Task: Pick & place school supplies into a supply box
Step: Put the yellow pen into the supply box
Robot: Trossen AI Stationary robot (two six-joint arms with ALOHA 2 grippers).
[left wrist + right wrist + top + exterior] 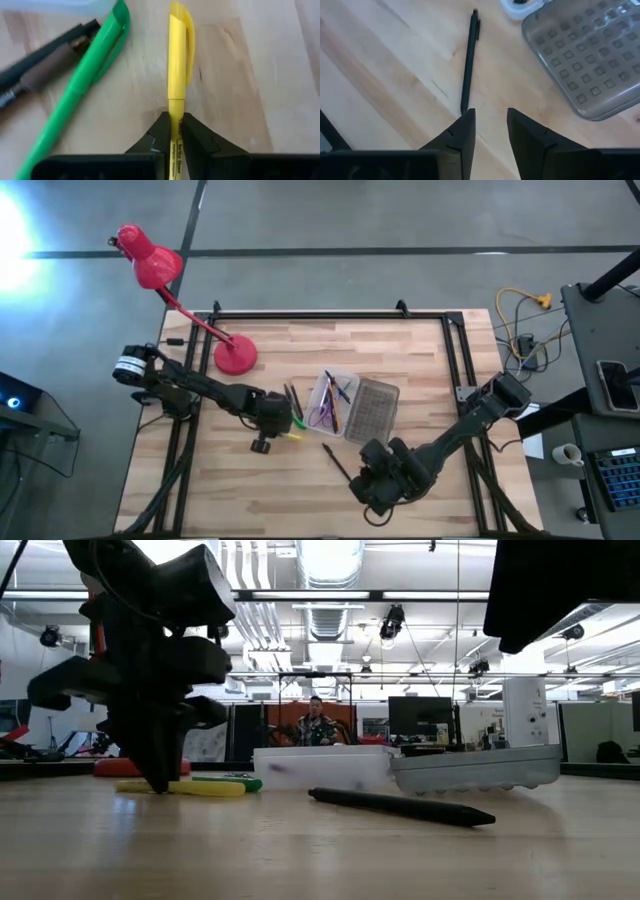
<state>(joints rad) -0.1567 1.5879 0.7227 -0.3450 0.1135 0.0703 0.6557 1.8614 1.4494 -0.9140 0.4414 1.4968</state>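
My left gripper [278, 425] [174, 122] stands left of the clear supply box [333, 402], shut on a yellow highlighter [177, 60] that lies on the table. A green pen [90, 75] and a dark pencil [40, 70] lie beside it. The box holds purple scissors [322, 415] and some pens. Its grey dotted lid [372, 410] [585, 55] rests against the box's right side. My right gripper [375, 470] [490, 117] hovers open near the table's near edge. A black pen [468, 65] [400, 807] lies flat just ahead of its fingers. My left gripper pinches the yellow highlighter's barrel [175, 112] between its two fingers, below the cap, with the fingers across it. It comes from above, pointing down [155, 775]. The highlighter lies level on the table [180, 787], its capped end pointing toward the box.
A red desk lamp [235, 355] stands on the table's far left, its arm reaching out past the table's far-left corner. Bare wood lies along the near edge. A person shows far behind the table [317, 725].
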